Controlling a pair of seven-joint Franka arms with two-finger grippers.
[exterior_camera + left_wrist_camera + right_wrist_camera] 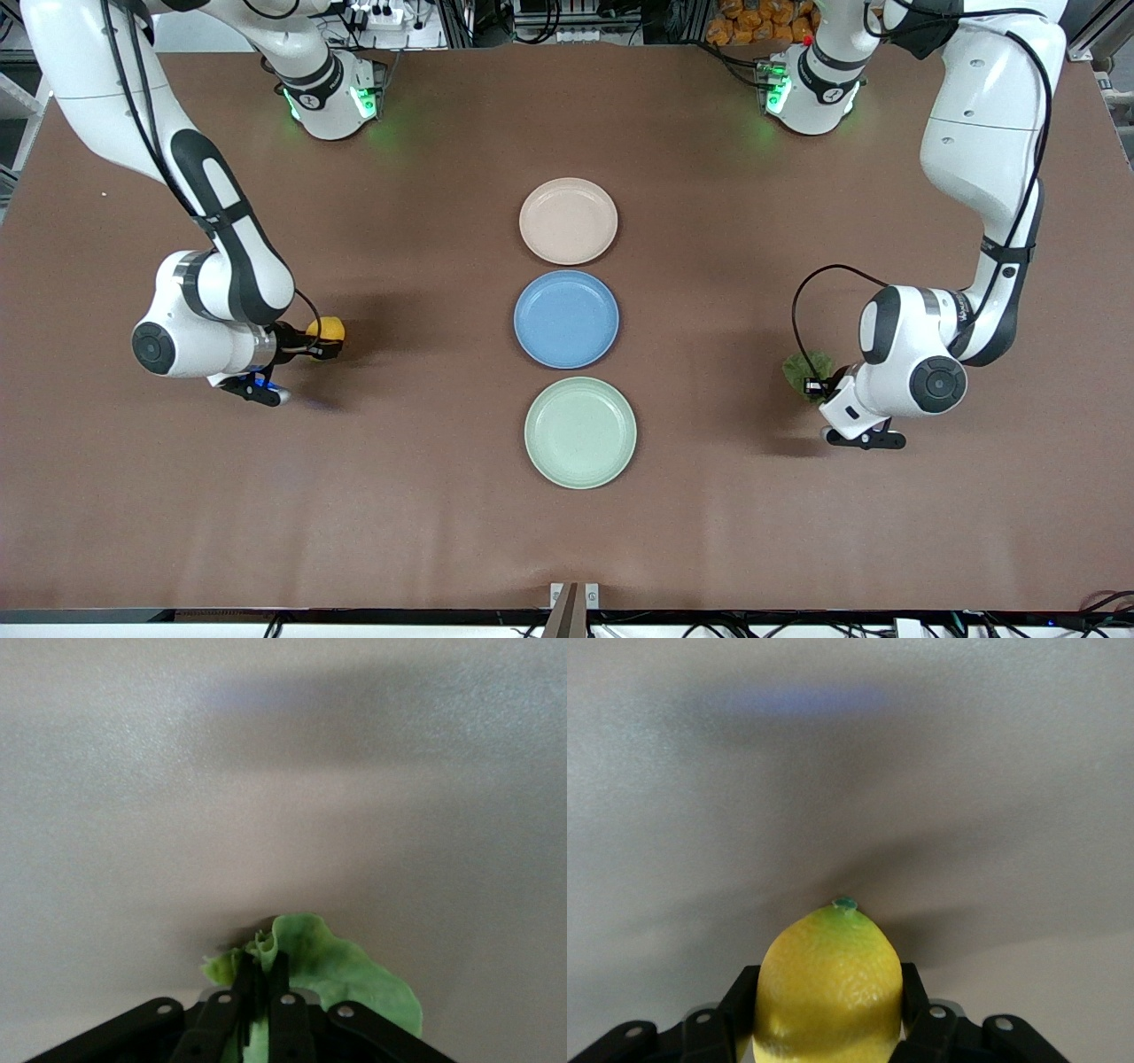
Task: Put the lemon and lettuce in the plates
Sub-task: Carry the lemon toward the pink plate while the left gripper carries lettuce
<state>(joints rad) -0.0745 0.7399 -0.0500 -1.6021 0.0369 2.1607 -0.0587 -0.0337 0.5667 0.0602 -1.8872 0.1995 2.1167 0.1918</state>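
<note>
Already you have both items in hand, which is why neither lies flat on the bench point(443, 532). Your right gripper point(326, 341) has its fingers point(914, 992) clamped on the lemon point(328, 330), gripping it across its width so the stem tip points outward; it sits over bare bench toward the right arm's end, well apart from the plates. Your left gripper point(815, 383) has its fingers point(282, 979) pinched nearly together on the lettuce point(804, 366), biting one edge of the thin leaf so the rest fans out past them; it is over the bench toward the left arm's end.

Three plates run in a line down the middle, all bare: the beige-pink plate point(568, 221) farthest from the front camera, the blue plate point(566, 319) between, the mint green plate point(580, 432) nearest. Judging by that layout, each arm carries inward next, skipping the blue one. Whether either item is lifted off the bench you cannot tell for sure.
</note>
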